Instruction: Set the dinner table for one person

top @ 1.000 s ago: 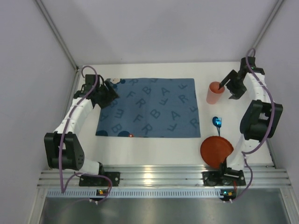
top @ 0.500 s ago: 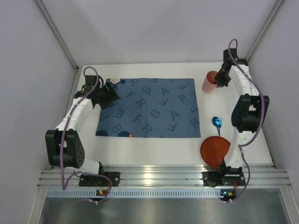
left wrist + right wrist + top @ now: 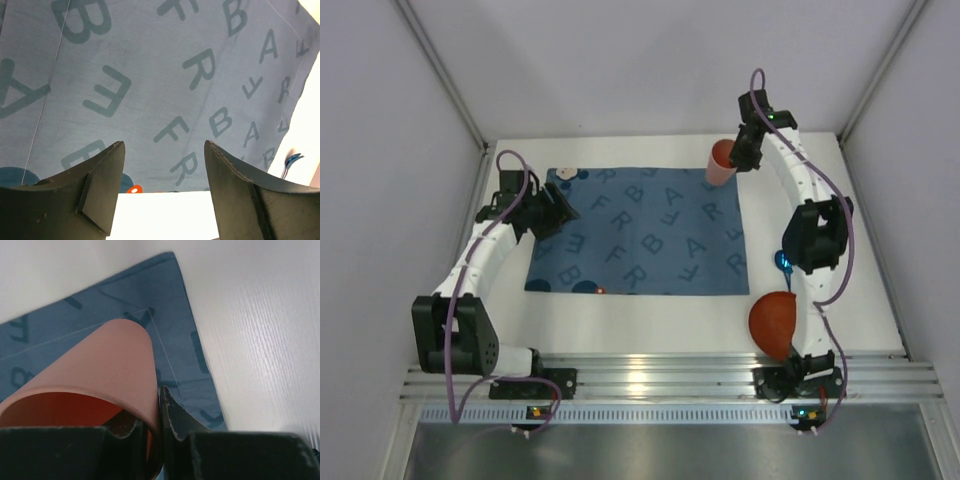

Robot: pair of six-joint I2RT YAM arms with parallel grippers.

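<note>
The right claw (image 3: 150,420) pinches the cup (image 3: 719,162) by its rim, upper middle (light, probably thin, squashable plastic); left claw (image 3: 163,147) released.

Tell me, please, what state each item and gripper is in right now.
Cup, tilted, gripped by its rim.
Mat, spread flat on the table.
Plate, lying on the table.
Spoon, lying beside the mat.
Left gripper, open, empty.
Right gripper, shut on cup.
</note>
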